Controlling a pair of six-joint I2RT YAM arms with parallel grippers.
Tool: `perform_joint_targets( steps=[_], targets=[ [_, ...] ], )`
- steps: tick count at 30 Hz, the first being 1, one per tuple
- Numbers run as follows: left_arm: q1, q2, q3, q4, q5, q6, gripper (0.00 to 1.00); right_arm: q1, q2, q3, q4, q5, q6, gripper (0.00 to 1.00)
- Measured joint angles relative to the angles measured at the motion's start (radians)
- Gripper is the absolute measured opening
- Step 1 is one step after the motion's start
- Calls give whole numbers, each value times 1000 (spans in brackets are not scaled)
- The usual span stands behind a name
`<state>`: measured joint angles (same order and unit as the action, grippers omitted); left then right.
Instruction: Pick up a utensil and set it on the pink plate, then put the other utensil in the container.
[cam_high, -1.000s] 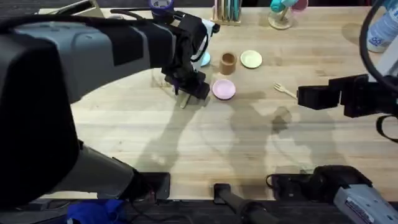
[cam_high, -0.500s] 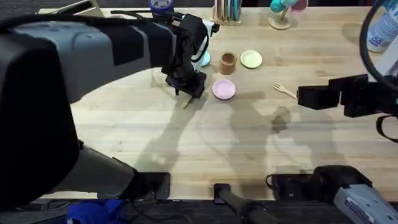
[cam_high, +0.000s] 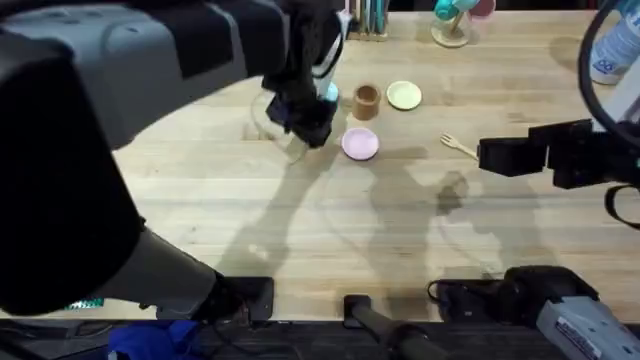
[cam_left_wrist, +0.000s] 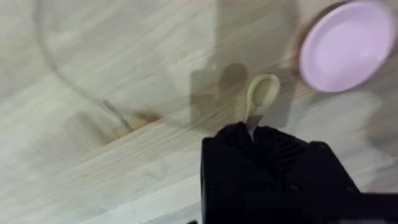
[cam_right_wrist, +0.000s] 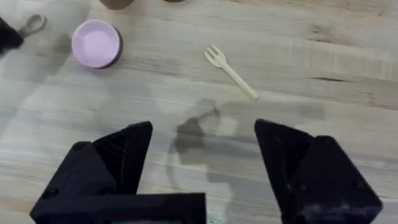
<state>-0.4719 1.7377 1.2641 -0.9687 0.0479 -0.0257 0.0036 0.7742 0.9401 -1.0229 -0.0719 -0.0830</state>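
In the left wrist view my left gripper (cam_left_wrist: 252, 129) is shut on the handle of the pale wooden spoon (cam_left_wrist: 262, 93), whose oval bowl sticks out past the fingertips above the table. The pink plate (cam_left_wrist: 348, 46) lies a short way beyond the spoon. In the overhead view the left gripper (cam_high: 305, 130) hangs just left of the pink plate (cam_high: 360, 144), and the brown wooden container (cam_high: 366, 98) stands behind that plate. The wooden fork (cam_right_wrist: 230, 71) lies flat on the table in front of my open right gripper (cam_right_wrist: 202, 162), which holds nothing. Overhead, the fork (cam_high: 458, 145) sits just left of the right gripper (cam_high: 482, 155).
A pale yellow plate (cam_high: 404, 95) sits right of the container, and a light blue plate (cam_high: 327, 95) peeks out behind the left arm. Holders and a bottle stand along the table's far edge. Bare wood stretches across the table's middle and near side.
My left gripper has risen with the spoon and shifted slightly toward the far side. The right arm and the fork have not moved.
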Motion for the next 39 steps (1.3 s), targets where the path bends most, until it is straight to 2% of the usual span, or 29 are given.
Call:
perform_joint_targets(
  steps=[6, 11, 15, 20, 32, 39],
  targets=[
    [-65, 0, 98, -52, 0, 14, 40, 0, 0, 0, 0, 0, 0, 998],
    [-133, 0, 104, -49, 9, 18, 40, 0, 0, 0, 0, 0, 0, 998],
    [-173, 0, 104, 1, 15, 19, 40, 0, 0, 0, 0, 0, 0, 998],
    [-180, 5, 105, 67, 37, 18, 41, 0, 0, 0, 0, 0, 0, 997],
    [-180, 170, 133, 129, 64, 18, 43, 0, 0, 0, 0, 0, 0, 997],
    [-180, 194, 156, 147, 64, 18, 74, 0, 0, 0, 0, 0, 0, 997]
  ],
)
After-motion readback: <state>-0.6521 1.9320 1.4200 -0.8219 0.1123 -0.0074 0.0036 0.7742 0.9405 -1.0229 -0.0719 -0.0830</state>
